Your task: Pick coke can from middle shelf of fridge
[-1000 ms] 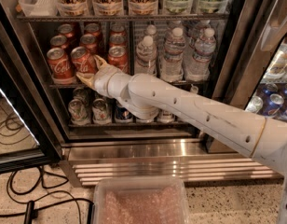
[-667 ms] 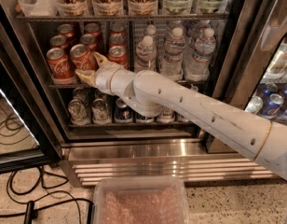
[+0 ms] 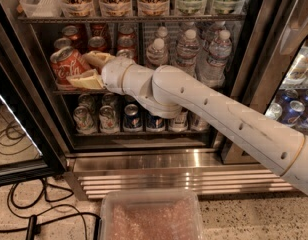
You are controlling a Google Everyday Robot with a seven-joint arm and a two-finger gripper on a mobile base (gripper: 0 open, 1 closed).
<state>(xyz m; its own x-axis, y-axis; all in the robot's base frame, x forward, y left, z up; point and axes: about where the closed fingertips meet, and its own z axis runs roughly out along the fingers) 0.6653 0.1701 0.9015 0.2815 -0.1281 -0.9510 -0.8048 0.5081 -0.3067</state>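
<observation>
Pincer [image 3: 91,69] at the middle shelf [image 3: 61,90] of the fridge [image 3: 144,161].
Its fingers grip a tilted coke can [image 3: 66,64] at the shelf's front left, beside other red cans [image 3: 96,43].

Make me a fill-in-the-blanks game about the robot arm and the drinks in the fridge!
1. The gripper is at the coke can, which is coloured ___.
2. On the middle shelf, the water bottles stand to the ___ of the red cans.
3. The Pepsi cans sit on the shelf ___ the middle shelf.

Missing words: red; right; below.
</observation>
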